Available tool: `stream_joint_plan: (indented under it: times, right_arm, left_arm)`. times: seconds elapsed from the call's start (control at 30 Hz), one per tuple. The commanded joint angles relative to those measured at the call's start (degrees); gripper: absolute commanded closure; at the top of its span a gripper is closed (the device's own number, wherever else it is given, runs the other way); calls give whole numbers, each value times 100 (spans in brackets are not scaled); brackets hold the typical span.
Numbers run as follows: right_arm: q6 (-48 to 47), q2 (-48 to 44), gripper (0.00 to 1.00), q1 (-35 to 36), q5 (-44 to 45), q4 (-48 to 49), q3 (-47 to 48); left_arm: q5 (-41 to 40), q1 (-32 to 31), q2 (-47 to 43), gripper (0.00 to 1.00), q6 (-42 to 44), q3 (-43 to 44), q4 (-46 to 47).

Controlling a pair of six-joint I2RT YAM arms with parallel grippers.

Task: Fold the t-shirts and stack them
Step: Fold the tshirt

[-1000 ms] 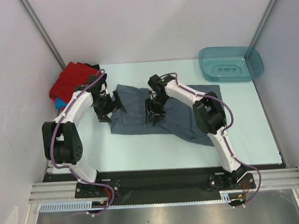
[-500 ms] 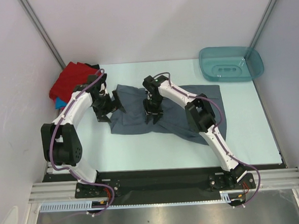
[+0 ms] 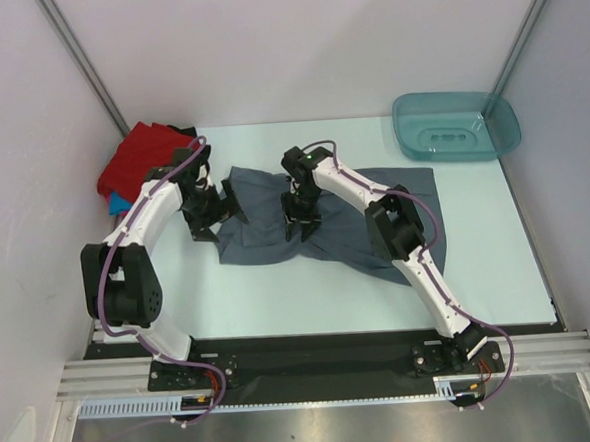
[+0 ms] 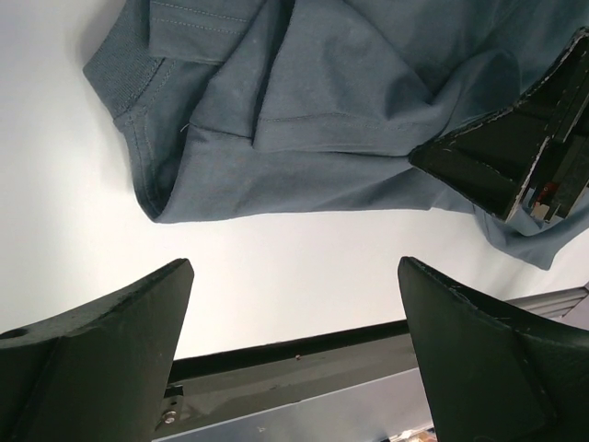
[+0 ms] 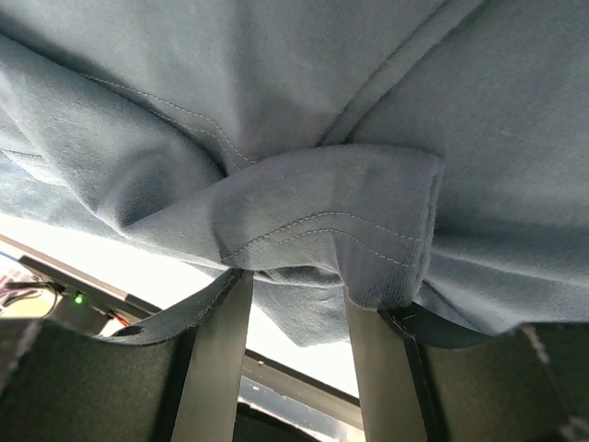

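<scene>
the grey shirt (image 3: 266, 241) lies rumpled across the middle of the desk (image 3: 309, 290), a bit toward the far edge. the right claw (image 3: 303, 218) sits down on its middle, part open at a bunched fold of the cloth. the left claw (image 3: 210, 212) hangs just beside the shirt's left edge, spread wide with only bare desk between its fingers (image 4: 110, 341). in the far left corner a red shirt (image 3: 143, 155) rests on a blue shirt (image 3: 120, 203). a tub (image 3: 456, 124) sits in the far right corner
</scene>
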Motion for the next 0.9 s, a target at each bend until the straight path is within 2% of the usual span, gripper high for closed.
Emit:
stream_joint_plan:
  times: [0.0,0.13,0.27,0.43,0.6,0.77,0.87]
  right_arm:
    - [-14,-496,50,-87,52,141,-182]
    - [-57,-838,50,-43,209,-26,-429]
    - [-75,-1269,49,-52,218,26,-745]
    - [21,-1771,49,-148,166,131,-781]
    - [215,-2289,49,-464,122,281,-667]
    - [250,-2430,49,-833,192,-17,-87]
    - [242,-2545,49,-1045,192,-105,19]
  left_arm:
    - [1,2,-37,0,204,158,62]
    - [124,2,68,0,265,105,255]
    - [1017,2,270,0,309,-9,607]
    - [1661,-24,420,0,379,-211,1168]
    - [1759,-24,587,0,362,-387,1468]
    - [1934,-24,702,0,125,-844,2057]
    - [1838,-24,702,9,99,-993,2233]
